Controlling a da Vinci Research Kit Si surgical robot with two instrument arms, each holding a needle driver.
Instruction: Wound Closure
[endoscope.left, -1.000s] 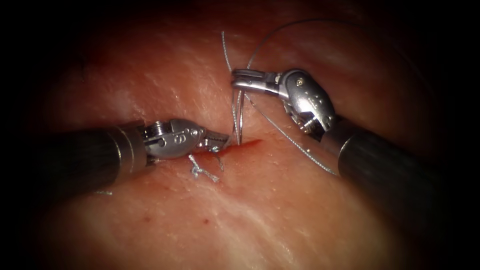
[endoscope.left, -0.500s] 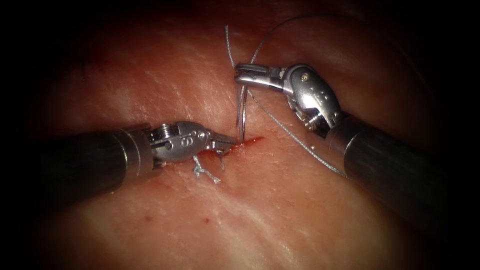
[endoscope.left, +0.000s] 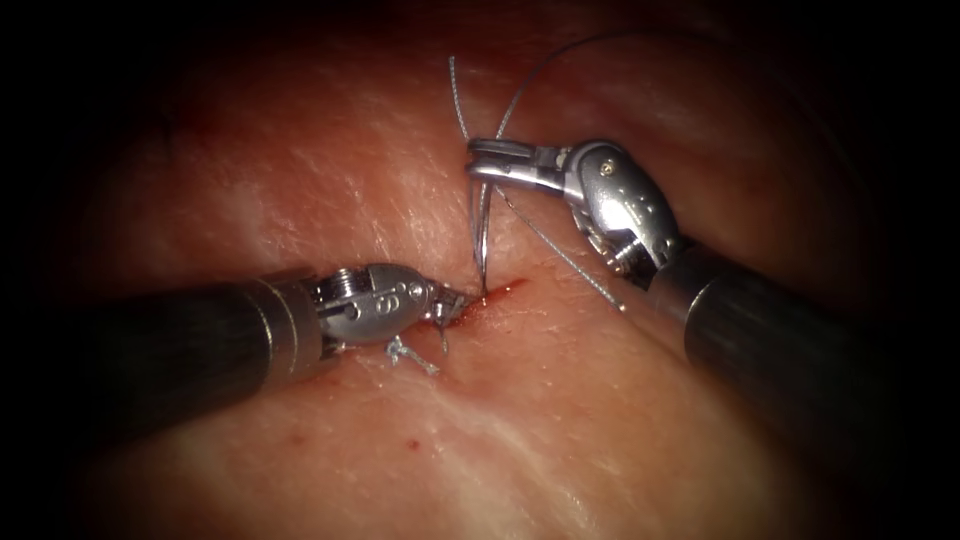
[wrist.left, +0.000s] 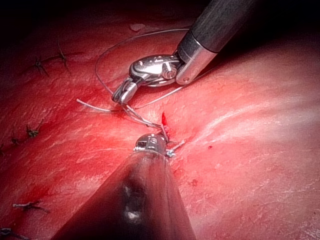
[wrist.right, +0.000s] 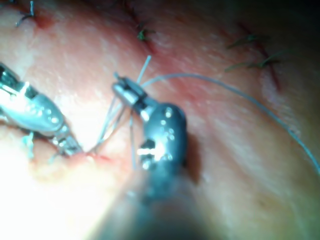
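Pale pork-belly tissue (endoscope.left: 560, 440) spreads under both tools, with a short red cut (endoscope.left: 497, 291) at its middle. From the cut, the curved needle and thread (endoscope.left: 481, 225) alongside it rise steeply to the right tool (endoscope.left: 480, 158), whose jaws are clamped on the needle well above the wound. More thread arcs up and away behind that tool and trails down past its wrist. Just left of the cut, the left tool (endoscope.left: 450, 304) presses its tip to the tissue edge, jaws closed on the wound lip beside the red fluid (endoscope.left: 515, 286). Below its jaws lie short cut thread ends (endoscope.left: 412, 354) of a finished stitch.
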